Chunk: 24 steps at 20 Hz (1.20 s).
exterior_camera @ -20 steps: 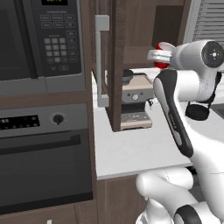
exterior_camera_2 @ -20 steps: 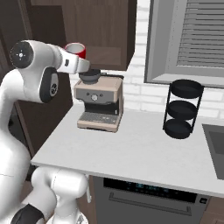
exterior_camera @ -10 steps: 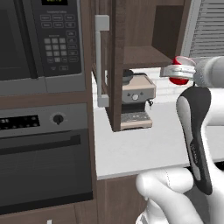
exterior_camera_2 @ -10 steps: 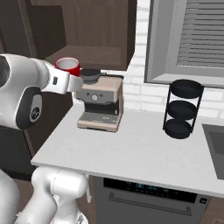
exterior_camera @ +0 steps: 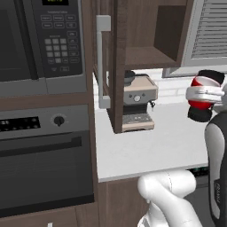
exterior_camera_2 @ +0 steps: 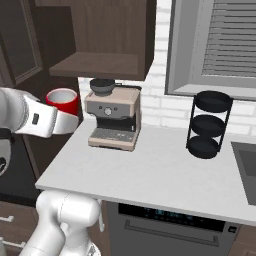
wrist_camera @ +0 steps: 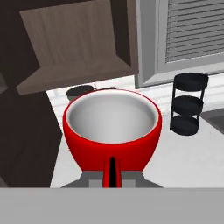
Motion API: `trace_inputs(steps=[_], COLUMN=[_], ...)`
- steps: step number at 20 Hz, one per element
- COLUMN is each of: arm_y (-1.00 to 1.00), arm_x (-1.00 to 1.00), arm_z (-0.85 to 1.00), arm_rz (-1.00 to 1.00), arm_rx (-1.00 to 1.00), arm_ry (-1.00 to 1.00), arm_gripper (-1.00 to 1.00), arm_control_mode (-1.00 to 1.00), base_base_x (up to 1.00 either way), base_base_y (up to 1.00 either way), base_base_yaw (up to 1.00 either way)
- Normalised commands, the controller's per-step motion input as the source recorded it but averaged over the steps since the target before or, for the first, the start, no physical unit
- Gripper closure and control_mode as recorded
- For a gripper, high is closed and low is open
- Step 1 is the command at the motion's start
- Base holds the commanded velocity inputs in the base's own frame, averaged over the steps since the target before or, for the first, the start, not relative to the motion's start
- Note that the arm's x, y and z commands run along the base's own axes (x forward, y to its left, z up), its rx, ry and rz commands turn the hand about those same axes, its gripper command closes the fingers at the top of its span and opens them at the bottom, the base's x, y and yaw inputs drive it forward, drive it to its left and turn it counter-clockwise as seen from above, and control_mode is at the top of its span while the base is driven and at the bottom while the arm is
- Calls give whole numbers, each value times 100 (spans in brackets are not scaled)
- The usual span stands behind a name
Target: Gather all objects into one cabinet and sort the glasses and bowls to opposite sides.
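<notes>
My gripper (exterior_camera: pixel 202 101) is shut on a small red glass (exterior_camera: pixel 203 90), held upright in the air over the white counter. The right base view has the glass (exterior_camera_2: pixel 63 100) left of the coffee machine, below the shelf level. Close up in the hand view, the glass (wrist_camera: pixel 112 127) shows a pale grey inside and my gripper (wrist_camera: pixel 112 173) clamped on its near side. The dark wood cabinet (exterior_camera: pixel 146 56) stands open above and left of the glass, its door (exterior_camera: pixel 116 66) swung out with a grey bar handle. The same cabinet (exterior_camera_2: pixel 95 65) (wrist_camera: pixel 74 43) lies ahead. The bowls are out of view.
A beige coffee machine (exterior_camera_2: pixel 112 118) sits on the counter (exterior_camera_2: pixel 165 175) under the cabinet. A black three-tier rack (exterior_camera_2: pixel 209 124) stands by the window, a sink edge (exterior_camera_2: pixel 246 165) at far right. Microwave (exterior_camera: pixel 42 40) and wall oven (exterior_camera: pixel 44 155) fill the left.
The arm has swung away from the cabinet with the red glass, carrying it lower and out over the counter. The grip stays shut.
</notes>
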Motion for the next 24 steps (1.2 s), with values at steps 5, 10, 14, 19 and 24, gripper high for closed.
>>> trace_inputs(steps=[5, 10, 14, 19, 24], arm_y=[-4, -31, 0, 0, 0], arm_x=[-46, -30, -4, 0, 0], arm_z=[-14, -14, -9, -5, 0], arm_rz=[-10, -37, -16, -4, 0], arm_rx=[4, 23, 5, 0, 0], arm_ry=[0, 11, 10, 6, 0], arm_gripper=[100, 100, 100, 100, 100], arm_control_mode=[-100, -100, -100, 100, 100], base_base_x=[0, 0, 0, 0, -12], base_base_y=[0, 0, 0, -1, -50], base_base_yaw=[0, 0, 0, -2, -19])
